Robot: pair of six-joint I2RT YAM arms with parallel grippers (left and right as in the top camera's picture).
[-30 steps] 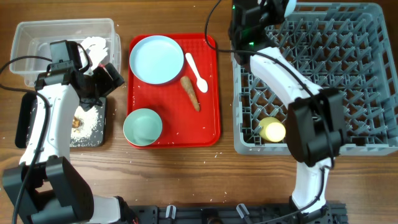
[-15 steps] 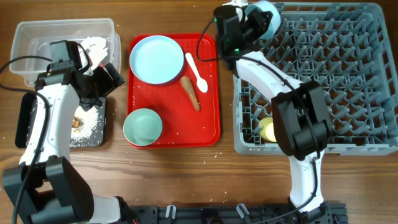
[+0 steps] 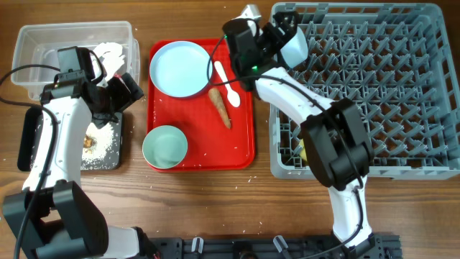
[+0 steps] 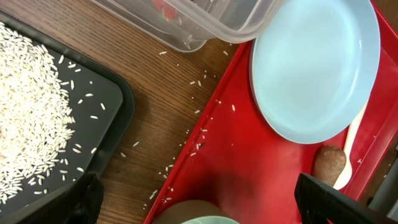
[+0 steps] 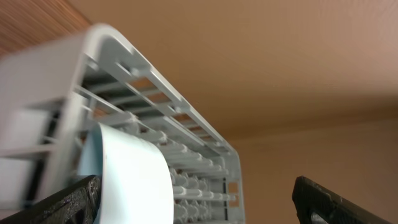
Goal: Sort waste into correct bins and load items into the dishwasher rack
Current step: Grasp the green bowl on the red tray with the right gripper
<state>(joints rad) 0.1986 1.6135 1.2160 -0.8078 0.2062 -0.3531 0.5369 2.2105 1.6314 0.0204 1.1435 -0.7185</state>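
Now whitish bowl point(image 3: 295, 47) just beside right tool point(image 5: 199, 202), at rack point(image 3: 374, 79) corner.

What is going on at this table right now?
Two robot arms are clearing a meal. The left gripper hangs open over the wood between the black tray, which holds rice, and the red tray, gripping nothing. The right gripper is open by a corner of the grey rack, next to a whitish bowl; contact is unclear. The blue plate, green bowl, spoon and brown stick lie on the red tray, unsorted.
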